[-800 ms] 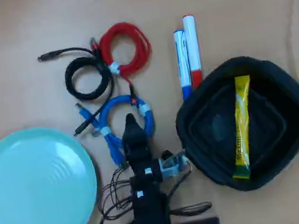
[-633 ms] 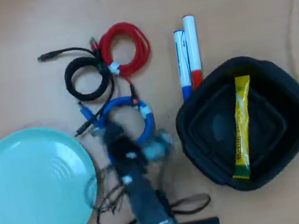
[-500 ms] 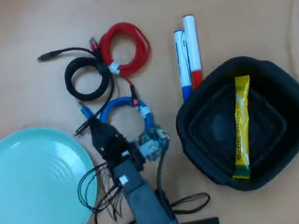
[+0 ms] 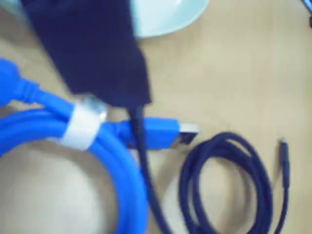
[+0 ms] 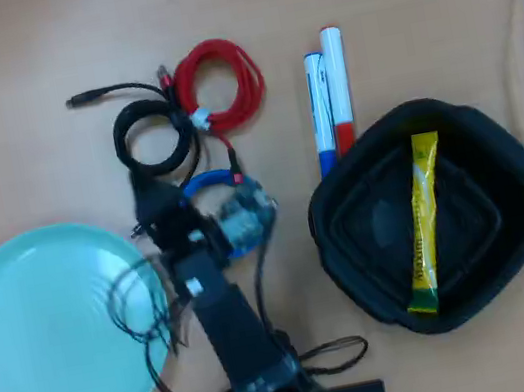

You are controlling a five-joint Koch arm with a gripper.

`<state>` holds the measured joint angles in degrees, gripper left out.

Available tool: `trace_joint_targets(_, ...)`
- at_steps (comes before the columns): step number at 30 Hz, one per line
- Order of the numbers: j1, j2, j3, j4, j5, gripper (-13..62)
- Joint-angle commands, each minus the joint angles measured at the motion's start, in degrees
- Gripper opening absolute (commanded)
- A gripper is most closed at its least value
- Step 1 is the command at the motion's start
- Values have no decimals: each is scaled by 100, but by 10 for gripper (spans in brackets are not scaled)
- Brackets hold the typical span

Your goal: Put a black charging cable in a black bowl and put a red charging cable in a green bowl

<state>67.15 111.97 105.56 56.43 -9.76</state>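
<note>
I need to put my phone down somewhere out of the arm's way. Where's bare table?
Bare wood spans the top strip above the red coiled cable and two markers, and the top-left corner above the pale mint-green dish. It is crowded around the coils, where the gripper works.

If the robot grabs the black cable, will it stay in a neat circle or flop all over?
Probably a bit of both. The black charging cable shows no ties, unlike the red charging cable, so its loops may loosen. Its loose tail would likely dangle. It looks thin, so probably light and floppy.
</note>
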Motion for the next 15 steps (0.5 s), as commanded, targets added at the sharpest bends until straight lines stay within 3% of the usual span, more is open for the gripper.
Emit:
trace_joint_targets(1, -202, -809, -1151, 563, 396, 566)
trace_joint_targets(9, -527, -3059, -3190, 1626, 2777, 567)
trace_joint_targets(15, -668, -4456, -4526, 1969, 3366, 569)
